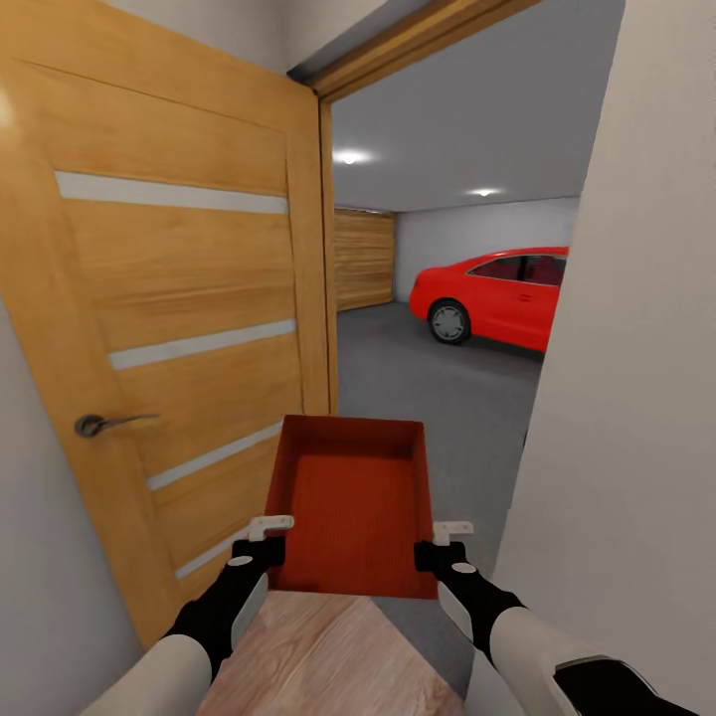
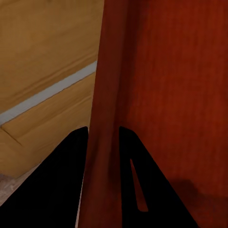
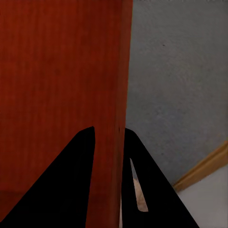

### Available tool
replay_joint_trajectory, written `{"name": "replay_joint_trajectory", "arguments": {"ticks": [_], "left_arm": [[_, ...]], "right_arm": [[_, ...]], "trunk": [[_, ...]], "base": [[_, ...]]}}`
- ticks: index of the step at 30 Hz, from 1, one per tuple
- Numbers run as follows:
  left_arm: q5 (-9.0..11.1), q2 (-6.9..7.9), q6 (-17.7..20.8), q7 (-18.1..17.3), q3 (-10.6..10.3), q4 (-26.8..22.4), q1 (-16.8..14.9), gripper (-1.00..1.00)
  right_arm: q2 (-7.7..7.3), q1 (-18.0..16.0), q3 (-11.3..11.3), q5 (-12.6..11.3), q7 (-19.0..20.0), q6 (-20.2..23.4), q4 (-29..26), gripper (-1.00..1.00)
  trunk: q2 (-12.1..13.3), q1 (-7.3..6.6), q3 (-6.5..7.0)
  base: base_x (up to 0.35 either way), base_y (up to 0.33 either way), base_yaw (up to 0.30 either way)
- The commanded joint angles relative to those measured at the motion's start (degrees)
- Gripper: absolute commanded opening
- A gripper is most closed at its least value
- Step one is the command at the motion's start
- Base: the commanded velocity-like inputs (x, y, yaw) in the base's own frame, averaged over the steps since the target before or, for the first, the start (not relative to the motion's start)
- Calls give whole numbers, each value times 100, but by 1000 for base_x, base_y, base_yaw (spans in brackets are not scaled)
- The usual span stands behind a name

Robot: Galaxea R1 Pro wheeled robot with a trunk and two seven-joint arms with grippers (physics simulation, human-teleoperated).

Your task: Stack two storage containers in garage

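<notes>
I hold one orange-red storage container (image 1: 350,507) in front of me at a doorway, carried in the air by both arms. My left gripper (image 1: 270,542) is shut on its left wall, and that wall (image 2: 105,95) runs between the two black fingers (image 2: 71,175). My right gripper (image 1: 430,549) is shut on the right wall (image 3: 111,95), which sits between its fingers (image 3: 76,180). The bin is topless with a finely ribbed inside. Ahead lies the garage with its dark grey concrete floor (image 1: 418,368).
An open wooden panel door (image 1: 169,328) with a metal handle (image 1: 104,425) stands close on my left. A pale wall (image 1: 626,398) closes in on the right. A red car (image 1: 497,293) is parked at the far right. Light wood-plank flooring (image 1: 328,656) lies under me.
</notes>
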Motion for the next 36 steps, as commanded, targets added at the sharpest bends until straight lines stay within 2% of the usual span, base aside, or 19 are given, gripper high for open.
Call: {"name": "replay_joint_trajectory", "arguments": {"ticks": [1, 21, 30, 36], "left_arm": [[419, -51, 45, 278, 70, -3, -2, -100], [419, -40, 45, 278, 76, 23, -2, -100], [419, -9, 45, 278, 78, 32, -2, -100], [419, -7, 45, 278, 76, 30, -2, -100]], "right_arm": [[5, -5, -202, 5, -434, -236, -11, -100], [6, -5, -207, 15, -427, -236, -11, -100], [7, -5, -205, 15, -427, -238, -11, -100], [2, -5, -207, 15, -427, -238, -11, -100]], "trunk": [[-7, 3, -9], [-7, 3, -9], [-7, 3, -9], [-7, 3, -9]], "base": [[80, 35, -83], [12, 7, -227], [182, 185, -237], [214, 179, -56]]}}
